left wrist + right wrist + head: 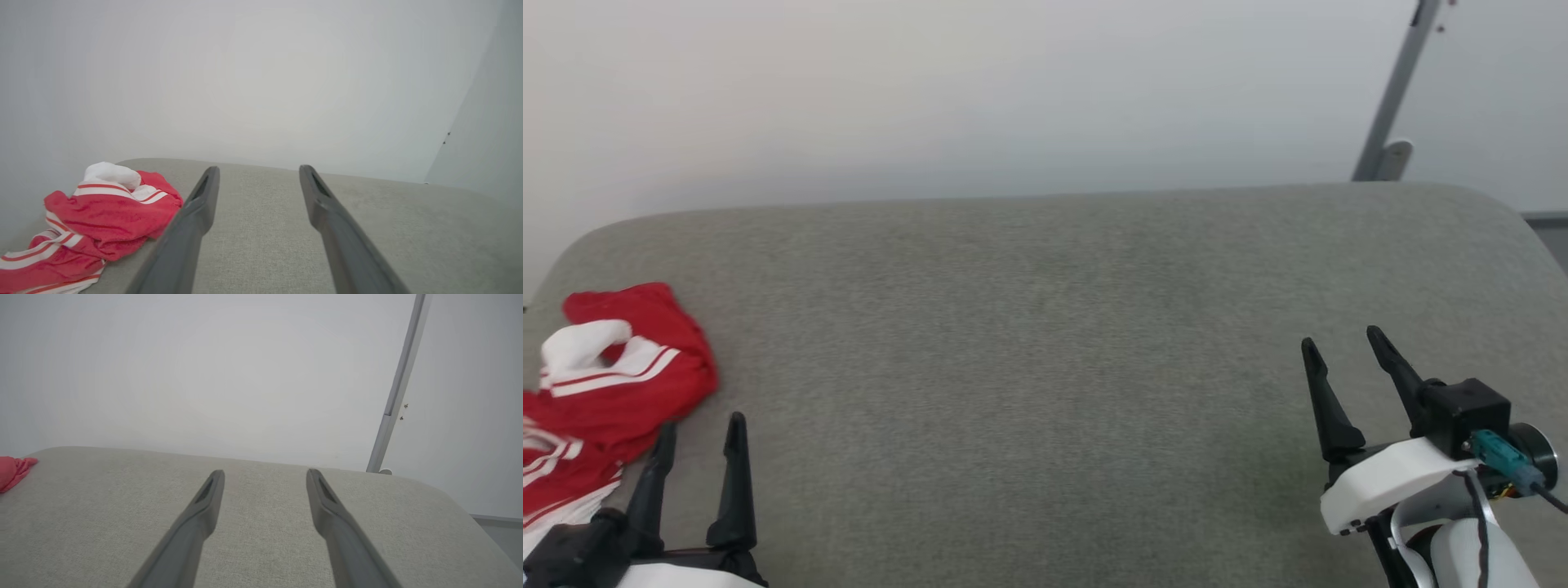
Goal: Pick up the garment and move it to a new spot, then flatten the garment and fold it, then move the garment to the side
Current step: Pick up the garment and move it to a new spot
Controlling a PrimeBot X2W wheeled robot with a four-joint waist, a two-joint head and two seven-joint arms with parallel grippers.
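Lying crumpled, illegible: garment (pixel 645 392).

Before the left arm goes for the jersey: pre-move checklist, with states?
1. left claw open and empty: ok.
2. right claw open and empty: ok.
3. jersey located, at the left end of the grey surface, just beside the left claw: ok.
4. jersey lying flat: not ok, it is bunched.
5. bare grey surface in the middle for a new spot: ok.
6. jersey's full extent: cannot tell, the head view's edge cuts it off.
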